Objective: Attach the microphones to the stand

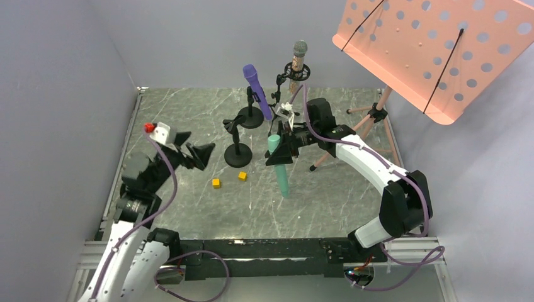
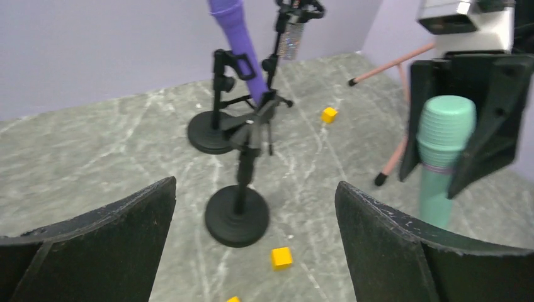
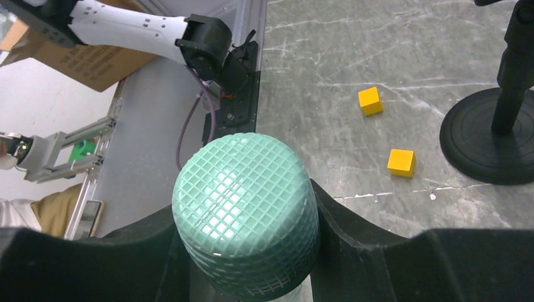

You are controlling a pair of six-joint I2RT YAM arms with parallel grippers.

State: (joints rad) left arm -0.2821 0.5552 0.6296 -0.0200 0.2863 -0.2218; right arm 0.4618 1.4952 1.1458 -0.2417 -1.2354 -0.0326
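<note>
— Teal-green microphone, its mesh head filling the right wrist view: what is holding it?
— The right gripper is pinching it just below the head, with one black finger pressing on each side. Seen from overhead, the microphone is hanging head-up and tilted, its tail pointing toward the arm bases. Whether that tail is touching the table cannot be told.
— Where is it sitting relative to the stands?
— It is hovering just right of the empty desk stand, whose clip is carrying nothing. Behind that, the purple microphone is leaning in the clip of a second round-based stand. The glittery pinkish-copper microphone is standing upright in a third stand's clip at the back.
— And the other arm?
— The left gripper is hovering well to the left of the empty desk stand, jaws spread wide and gripping nothing. Its wrist camera is looking out between the two fingers toward that stand's round base.
— What else is lying around?
— One yellow cube and a second yellow cube are lying on the grey marbled table, near the empty desk stand's base and apart from each other. A salmon perforated music stand is standing at the right rear on tripod legs.
</note>
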